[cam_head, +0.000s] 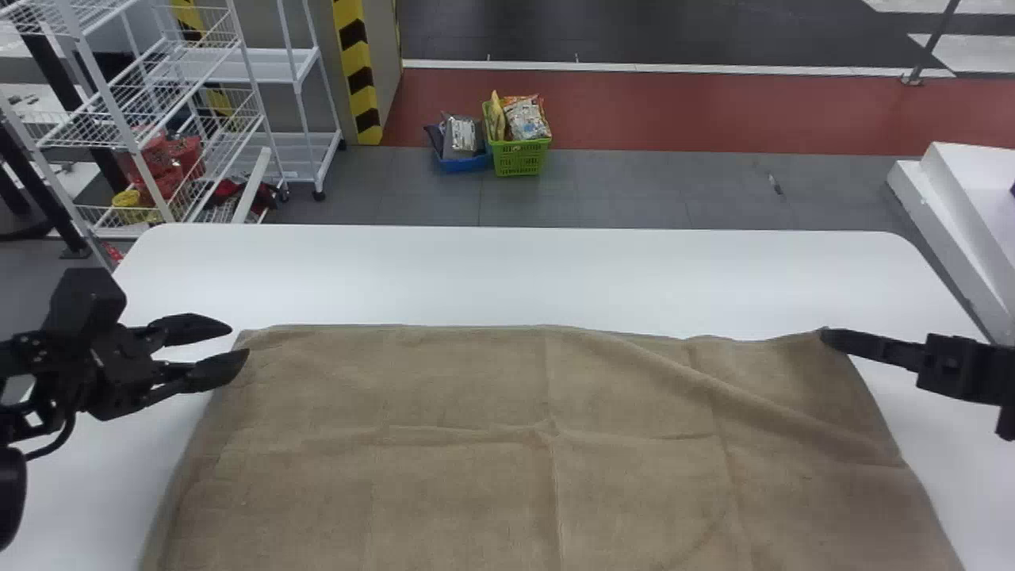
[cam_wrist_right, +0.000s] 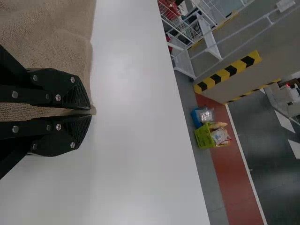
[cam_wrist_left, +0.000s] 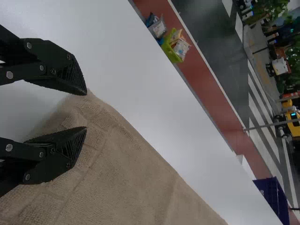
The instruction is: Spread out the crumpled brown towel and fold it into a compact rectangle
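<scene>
The brown towel (cam_head: pixel 507 444) lies spread over the white table, with shallow creases and a diagonal ridge toward its far right corner. At the far left corner my left gripper (cam_head: pixel 238 342) stands open. In the left wrist view the left gripper (cam_wrist_left: pixel 86 111) has its fingers parted around the corner of the towel (cam_wrist_left: pixel 126 173), not closed on it. My right gripper (cam_head: pixel 825 337) is at the far right corner. In the right wrist view the right gripper (cam_wrist_right: pixel 91 113) is shut on the edge of the towel (cam_wrist_right: pixel 56 37), a small tip poking out between the fingers.
The white table (cam_head: pixel 507 270) shows beyond the towel and along both sides. Past its far edge, a green basket (cam_head: pixel 519 157) and a blue one (cam_head: pixel 466 164) with packages stand on the floor. A white wire rack (cam_head: pixel 158 103) is at the back left, a white block (cam_head: pixel 963 222) at the right.
</scene>
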